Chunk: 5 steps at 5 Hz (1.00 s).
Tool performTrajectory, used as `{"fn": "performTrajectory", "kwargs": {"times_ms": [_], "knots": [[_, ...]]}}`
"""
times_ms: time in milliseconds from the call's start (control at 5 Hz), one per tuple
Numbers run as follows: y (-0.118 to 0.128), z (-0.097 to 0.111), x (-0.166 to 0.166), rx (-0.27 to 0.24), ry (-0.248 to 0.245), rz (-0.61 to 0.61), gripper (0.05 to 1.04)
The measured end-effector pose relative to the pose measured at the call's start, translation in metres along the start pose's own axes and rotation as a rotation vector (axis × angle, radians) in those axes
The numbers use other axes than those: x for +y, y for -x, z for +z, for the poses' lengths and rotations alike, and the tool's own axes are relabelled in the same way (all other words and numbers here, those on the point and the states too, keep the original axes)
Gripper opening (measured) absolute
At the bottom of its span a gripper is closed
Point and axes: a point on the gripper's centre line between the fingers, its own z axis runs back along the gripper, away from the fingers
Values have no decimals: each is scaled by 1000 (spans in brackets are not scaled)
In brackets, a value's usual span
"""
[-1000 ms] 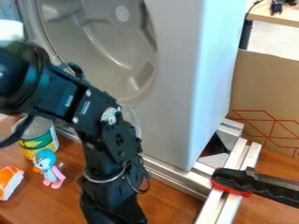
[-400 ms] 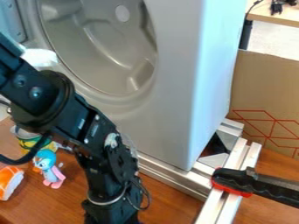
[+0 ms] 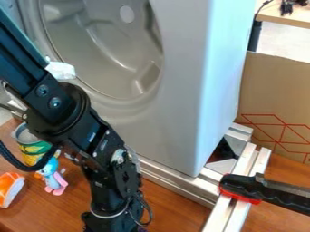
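1. Gripper (image 3: 112,223) is hanging low over the brown tabletop (image 3: 172,213), at the near edge of the view. Can't tell whether it's released, clenched or grasping anything.
2. Blue-headed toy figure (image 3: 57,182) with pink legs is standing left of the gripper and farther back. Arm cable is passing in front of its head.
3. Orange-and-white toy (image 3: 8,189) is lying farther left of the gripper, just beside the figure.
4. Open can (image 3: 34,148) with yellow-green label is standing behind the figure, back and left of the gripper, partly covered by the cable.
5. Big grey basin unit (image 3: 183,90) is standing on edge behind the gripper, its hollow facing the arm.
6. Metal rails (image 3: 185,186) are running along the unit's foot, right of the gripper.
7. Black-and-red clamp (image 3: 240,186) is lying across the rails, farther right.
8. Brown cardboard (image 3: 275,93) is standing back right.
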Motion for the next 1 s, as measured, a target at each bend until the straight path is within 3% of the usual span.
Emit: {"fn": "performTrajectory", "kwargs": {"times_ms": [200,400,600,1000], "knots": [[7,0,30,72,-107,46,1001],[28,8,83,142,-214,163,1000],[38,10,108,162,-236,195,1000],[42,13,107,151,-233,172,1000]]}}
